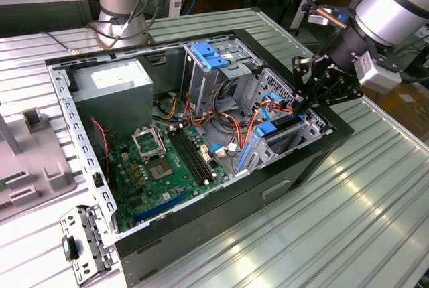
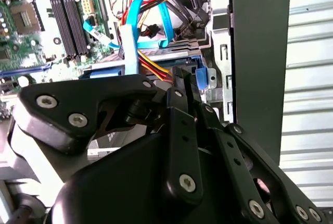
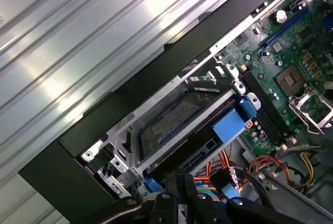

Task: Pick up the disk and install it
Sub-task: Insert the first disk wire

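Note:
The disk [image 1: 286,122] stands on edge inside the drive cage at the front corner of the open computer case [image 1: 221,201], on the exterior view's right. Its blue side rail [image 1: 267,129] shows beside it. In the first wrist view the disk [image 3: 200,148] is a dark slab in the cage slot, with a blue rail tab [image 3: 228,127] at its far end. My gripper [image 1: 305,104] hangs right over the cage, nearly shut, with its tips at the disk's near end. Something thin seems to sit between the fingers [image 3: 170,182]. In the second wrist view the fingertips [image 2: 180,75] sit next to a blue rail piece [image 2: 201,78].
Orange, red and blue cables [image 1: 258,117] crowd the space beside the cage. A taller metal cage with a blue latch [image 1: 209,55] stands behind, and a grey power-supply box [image 1: 114,87] at the far left. The motherboard [image 1: 164,167] lies low in the case. Ribbed metal table [image 1: 348,221] surrounds it.

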Tool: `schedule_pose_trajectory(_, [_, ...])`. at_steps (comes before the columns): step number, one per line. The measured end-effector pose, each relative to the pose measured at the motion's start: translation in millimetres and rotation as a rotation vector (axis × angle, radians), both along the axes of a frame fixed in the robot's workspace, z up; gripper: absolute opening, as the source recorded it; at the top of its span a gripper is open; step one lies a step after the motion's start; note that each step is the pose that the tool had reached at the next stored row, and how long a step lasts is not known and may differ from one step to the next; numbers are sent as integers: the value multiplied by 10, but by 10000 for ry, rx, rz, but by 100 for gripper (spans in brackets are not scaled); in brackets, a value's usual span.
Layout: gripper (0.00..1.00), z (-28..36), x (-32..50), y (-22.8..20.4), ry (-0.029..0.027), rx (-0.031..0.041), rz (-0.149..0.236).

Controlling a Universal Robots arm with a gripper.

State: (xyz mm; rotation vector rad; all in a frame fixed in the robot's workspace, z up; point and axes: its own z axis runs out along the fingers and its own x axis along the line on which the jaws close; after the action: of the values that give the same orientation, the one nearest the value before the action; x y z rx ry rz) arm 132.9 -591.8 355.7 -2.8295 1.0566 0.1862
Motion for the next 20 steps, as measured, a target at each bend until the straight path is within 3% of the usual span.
schedule_pose_trajectory(8, [17, -21, 0, 0, -1, 1, -1070])
schedule_pose_trajectory(20, [17, -42, 0, 0, -1, 1, -2131])
